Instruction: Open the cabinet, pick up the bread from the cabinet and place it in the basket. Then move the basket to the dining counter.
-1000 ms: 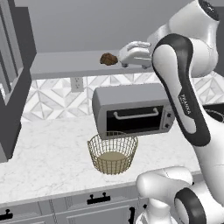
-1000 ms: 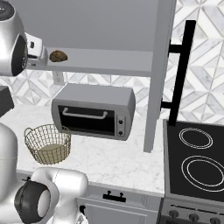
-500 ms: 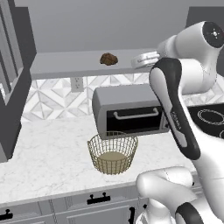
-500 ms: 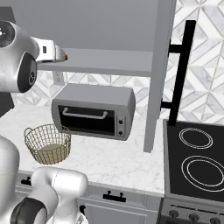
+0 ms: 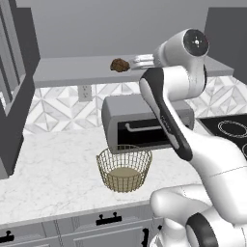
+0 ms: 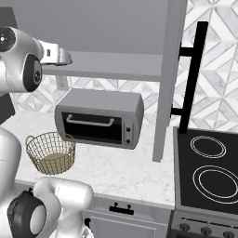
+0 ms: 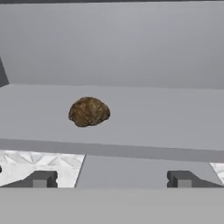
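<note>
Left base view: the cabinet (image 5: 62, 72) is open, and the bread (image 5: 119, 64) sits on its grey shelf, a small brown lump. The gripper (image 5: 136, 61) is up at shelf height just beside the bread, on its right, not touching as far as this angle shows. Below the shelf a grey toaster oven (image 5: 126, 126) stands on the marble worktop (image 5: 53, 178), and the basket (image 5: 124, 168) sits in front of it, upright, nothing in it but its tan base.

Right base view: the arm's white hand (image 6: 56, 54) reaches in over the shelf edge, and the bread is hidden here. The basket (image 6: 50, 152) is on the worktop left of the toaster oven (image 6: 100, 118). The open cabinet door (image 6: 168, 79) with its long black handle (image 6: 191, 76) hangs edge-on beside the black stove (image 6: 207, 173).

Hand view: the two finger tips (image 7: 40, 180) stand wide apart with nothing between them. The bread (image 7: 89, 111) lies on the shelf ahead, a bit left of centre, well clear of both tips.
</note>
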Tool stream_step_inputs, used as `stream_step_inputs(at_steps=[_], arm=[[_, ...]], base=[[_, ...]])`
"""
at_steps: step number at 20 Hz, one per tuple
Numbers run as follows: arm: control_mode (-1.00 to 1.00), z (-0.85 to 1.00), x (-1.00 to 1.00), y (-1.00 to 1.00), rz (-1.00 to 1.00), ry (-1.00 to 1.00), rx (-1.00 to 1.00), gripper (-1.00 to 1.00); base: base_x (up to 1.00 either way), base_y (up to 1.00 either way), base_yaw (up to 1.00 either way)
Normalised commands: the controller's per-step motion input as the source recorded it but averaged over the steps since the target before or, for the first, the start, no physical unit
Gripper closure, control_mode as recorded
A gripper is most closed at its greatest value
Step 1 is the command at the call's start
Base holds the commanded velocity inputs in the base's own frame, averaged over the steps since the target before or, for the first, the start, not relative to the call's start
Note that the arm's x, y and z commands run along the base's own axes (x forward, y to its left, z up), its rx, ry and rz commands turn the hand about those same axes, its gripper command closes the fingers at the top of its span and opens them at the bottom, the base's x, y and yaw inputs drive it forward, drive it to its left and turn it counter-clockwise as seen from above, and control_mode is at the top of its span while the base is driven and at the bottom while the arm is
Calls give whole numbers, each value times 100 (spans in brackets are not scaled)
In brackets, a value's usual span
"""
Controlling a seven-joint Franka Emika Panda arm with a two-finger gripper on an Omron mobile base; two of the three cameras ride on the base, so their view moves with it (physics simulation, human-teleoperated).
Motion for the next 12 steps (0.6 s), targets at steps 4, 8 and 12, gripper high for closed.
stream_step_inputs(at_steps=[4,8,12], arm=[[-100,0,38,0,0,0,11,-100],[-100,0,42,5,0,0,16,-100],[-100,-1,56,3,0,0,14,-100]], base=[[0,0,0],[0,0,0],[0,0,0]])
